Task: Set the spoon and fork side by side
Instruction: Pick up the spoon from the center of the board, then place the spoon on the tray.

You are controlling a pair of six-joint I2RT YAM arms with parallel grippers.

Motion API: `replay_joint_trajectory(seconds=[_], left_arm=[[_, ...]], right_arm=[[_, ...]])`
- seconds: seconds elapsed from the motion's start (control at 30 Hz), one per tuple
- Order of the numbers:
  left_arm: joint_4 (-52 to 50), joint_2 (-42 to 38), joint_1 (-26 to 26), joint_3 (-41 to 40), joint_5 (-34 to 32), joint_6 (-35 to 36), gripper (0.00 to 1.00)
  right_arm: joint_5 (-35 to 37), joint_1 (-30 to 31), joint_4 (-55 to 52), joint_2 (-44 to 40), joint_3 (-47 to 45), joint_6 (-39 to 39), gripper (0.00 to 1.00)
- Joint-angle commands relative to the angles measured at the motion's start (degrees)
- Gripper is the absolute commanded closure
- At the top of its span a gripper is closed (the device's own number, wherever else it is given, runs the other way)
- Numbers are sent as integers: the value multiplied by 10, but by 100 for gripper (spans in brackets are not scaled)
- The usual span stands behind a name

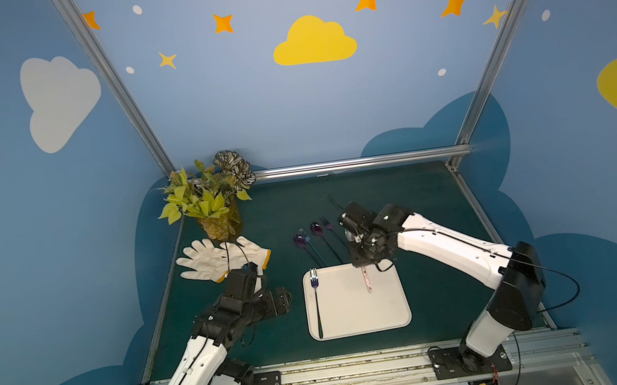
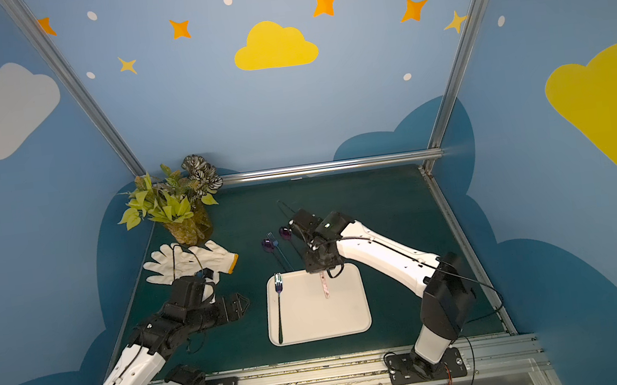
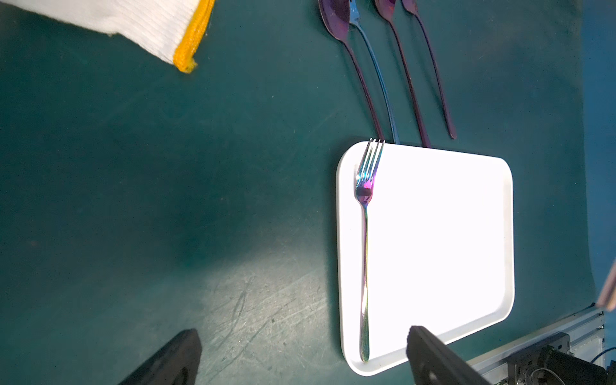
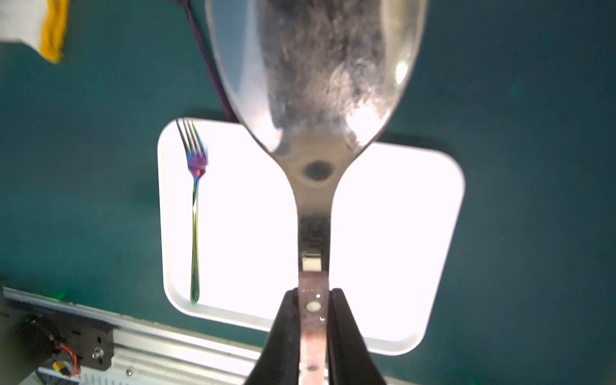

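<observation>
**Right pincer** [image 4: 313, 295]: closed narrow on the handle of the spoon [image 4: 315, 83]. In the right wrist view the bowl fills the upper centre of the frame. In a top view the handle end projects from under the pincer, over the upper middle of the white tray [image 1: 393, 313]. The spoon appears to be carried clear of the tray surface, though contact cannot be ruled out.

**Left pincer** [image 3: 301, 330]: jaws wide, holding nothing, poised over the table left of the tray.

**Fork** [image 1: 317, 305]: lies flat inside the tray along its left edge, with its tines toward the top of the frame and their tips at the rim.

**Surroundings:** spare purple cutlery [image 1: 319, 240] lies on the green table [image 1: 422, 207] just above the tray. White gloves [image 1: 222, 259] and a potted plant [image 1: 211, 202] sit toward the upper left of the table.

**Progress:** judged about half done.
- The fork looks placed.
- The spoon is gripped and is over the tray, but it is not set down and is well apart from the fork.
- Left to do: bring the spoon alongside the fork, parallel to it, lower it and release it.
</observation>
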Motion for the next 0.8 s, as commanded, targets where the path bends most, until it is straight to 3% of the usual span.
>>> replay_joint_trajectory(seconds=[0.0, 0.2, 0.5, 0.77], left_arm=[[-6, -11, -1, 5, -13, -4, 0], [-6, -23, -1, 3, -14, -6, 0], [-1, -34, -1, 0, -11, -7, 0], [1, -39, -1, -1, -8, -7, 0]], right_arm=[[19, 57, 55, 17, -22, 126, 100], [-1, 113, 101, 103, 3, 174, 100], [-33, 117, 116, 192, 53, 174, 100], [-36, 118, 112, 208, 44, 186, 100]])
